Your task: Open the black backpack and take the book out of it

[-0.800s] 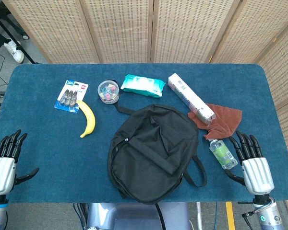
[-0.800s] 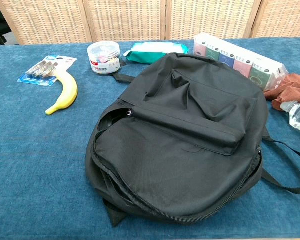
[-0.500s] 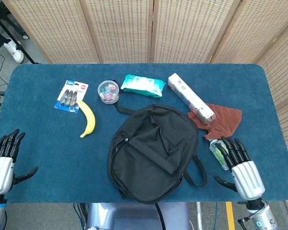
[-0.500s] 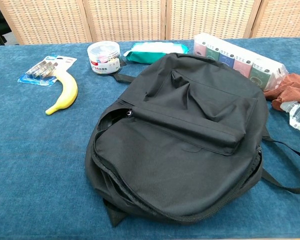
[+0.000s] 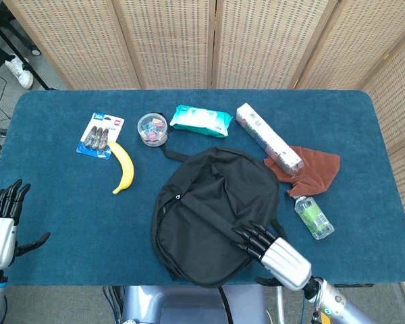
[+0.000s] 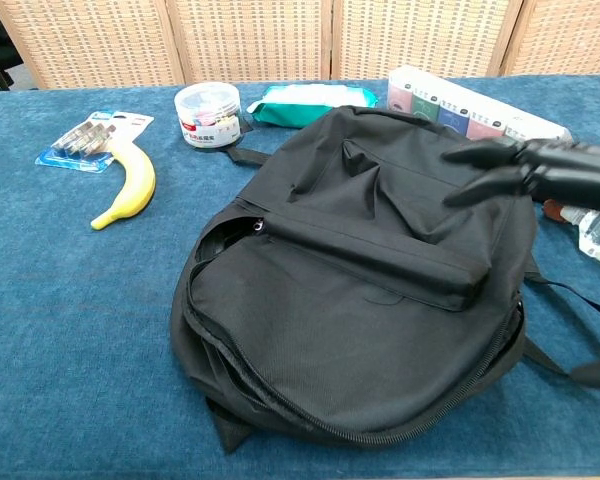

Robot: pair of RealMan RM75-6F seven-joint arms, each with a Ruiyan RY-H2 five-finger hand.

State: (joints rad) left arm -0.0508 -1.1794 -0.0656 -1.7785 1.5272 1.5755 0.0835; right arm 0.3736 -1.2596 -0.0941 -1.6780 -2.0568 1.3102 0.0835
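The black backpack [image 5: 212,212] [image 6: 360,270] lies flat in the middle of the blue table, its zipper running round the near edge; no book shows. My right hand [image 5: 273,251] [image 6: 540,172] hovers open over the backpack's right side, its fingers stretched out toward the left and holding nothing. My left hand [image 5: 3,226] stays open at the table's near left corner, far from the bag; the chest view does not show it.
Left of the bag lie a banana [image 5: 123,167] and a blister pack [image 5: 100,135]. Behind it stand a small tub [image 5: 152,129], a teal wipes pack [image 5: 201,120] and a long box [image 5: 268,137]. A brown cloth [image 5: 310,170] and small bottle [image 5: 314,217] lie at right.
My right hand has swung left from the table's near right edge to above the backpack's right side. My left hand has drifted slightly left. The backpack has not moved.
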